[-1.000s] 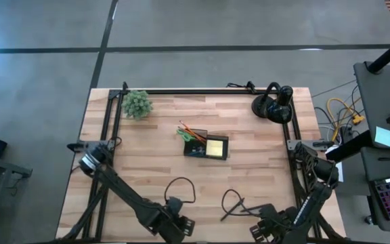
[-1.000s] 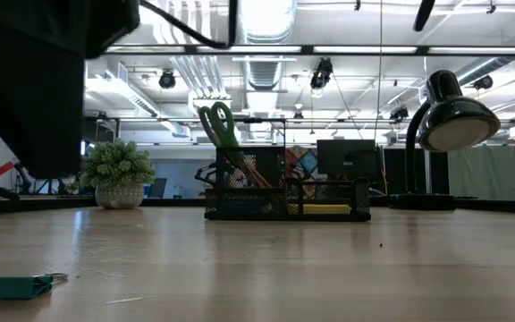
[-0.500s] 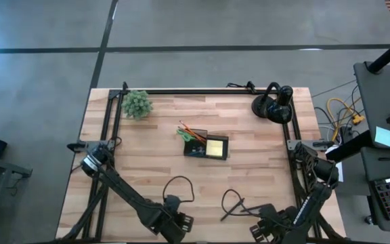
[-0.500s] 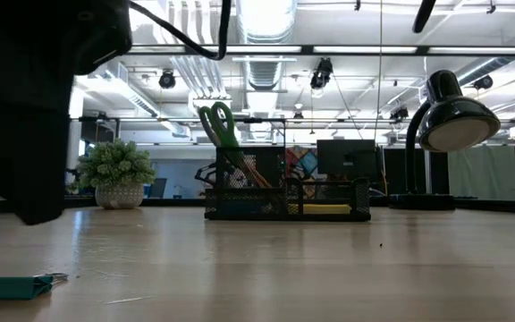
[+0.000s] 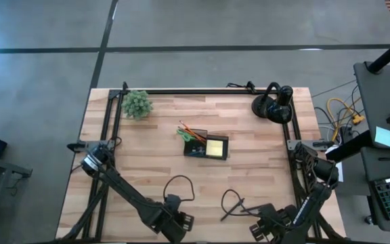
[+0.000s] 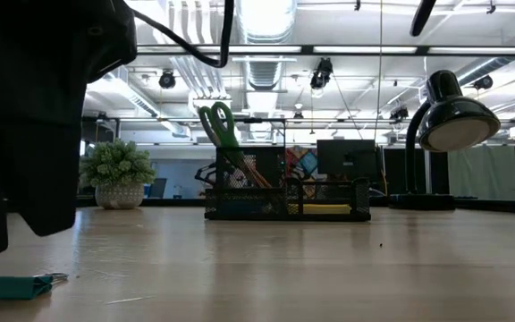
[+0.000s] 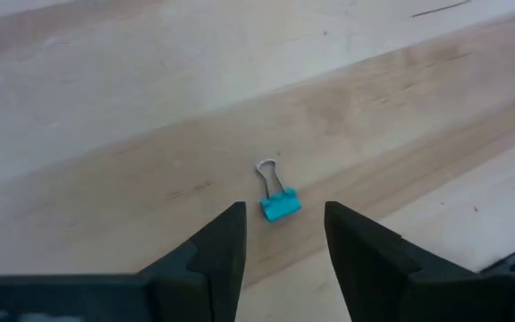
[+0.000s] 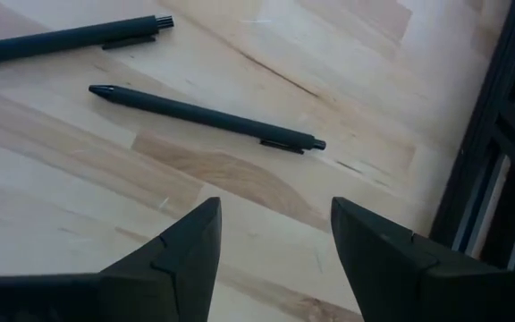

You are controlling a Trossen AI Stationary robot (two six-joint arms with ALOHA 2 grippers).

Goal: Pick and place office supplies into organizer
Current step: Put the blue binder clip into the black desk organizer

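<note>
A small blue binder clip (image 7: pixel 280 204) with a wire handle lies flat on the wooden table, just ahead of my left gripper (image 7: pixel 284 224). That gripper is open and points steeply down, touching nothing. The clip also shows in the low view (image 6: pixel 16 286). My right gripper (image 8: pixel 275 215) hangs open above bare wood near two black pens (image 8: pixel 206 116) (image 8: pixel 61 38) that lie flat. The black mesh organizer (image 5: pixel 206 146) stands mid-table. It holds a yellow sticky pad (image 5: pixel 215 146), orange pencils (image 5: pixel 189 129) and green-handled scissors (image 6: pixel 220 125).
A small potted plant (image 5: pixel 137 104) stands at the far left and a black desk lamp (image 5: pixel 274 103) at the far right. A black frame rail (image 8: pixel 499 152) runs close beside my right gripper. Mostly bare wood lies between the organizer and both arms.
In the low view the dark body of my left gripper has tipped and come lower toward the table above the blue clip. The clip, the organizer and my right arm have kept still.
</note>
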